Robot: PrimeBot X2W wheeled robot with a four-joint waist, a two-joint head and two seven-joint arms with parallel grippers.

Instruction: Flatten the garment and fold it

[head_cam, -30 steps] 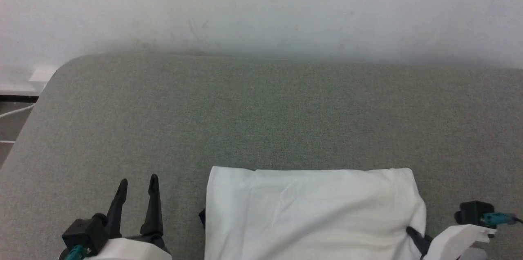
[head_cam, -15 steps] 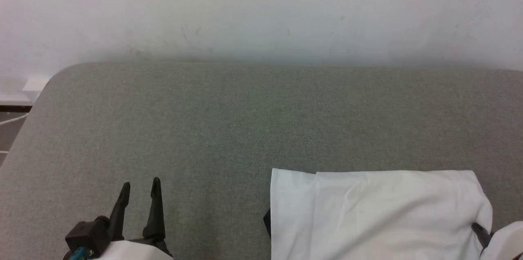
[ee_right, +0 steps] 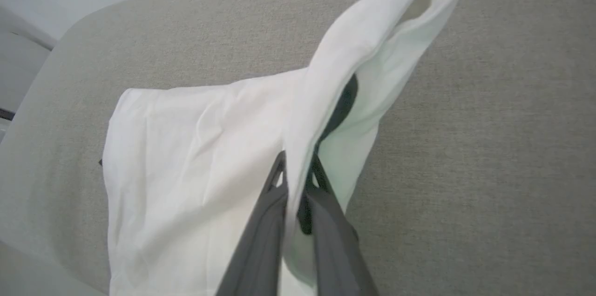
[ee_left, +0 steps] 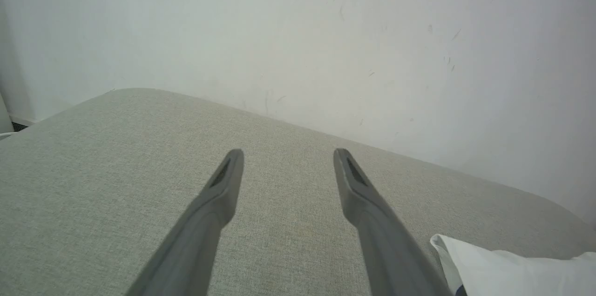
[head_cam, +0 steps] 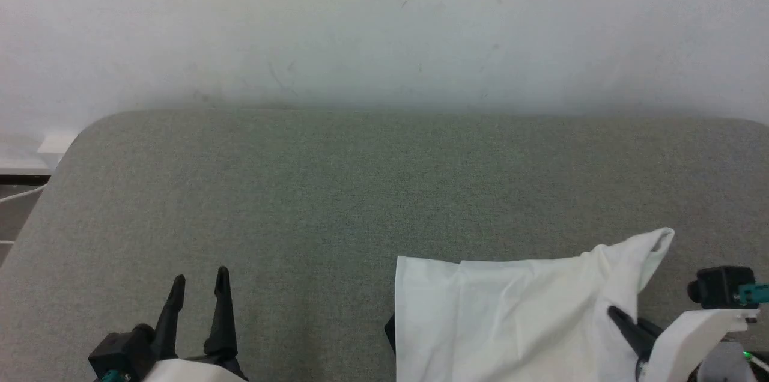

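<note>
Bright, soft, even light. Far ahead of left claw, wall gets darker low down. Up close, right claw fuzzy; dark spot in garment fold just above it.

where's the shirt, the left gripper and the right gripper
shirt [head_cam: 510, 316]: head view, on its white middle panel
left gripper [ee_left: 288, 152]: left wrist view, midway between the open jaws
right gripper [ee_right: 298, 162]: right wrist view, midway between jaws shut on the raised fold
</note>
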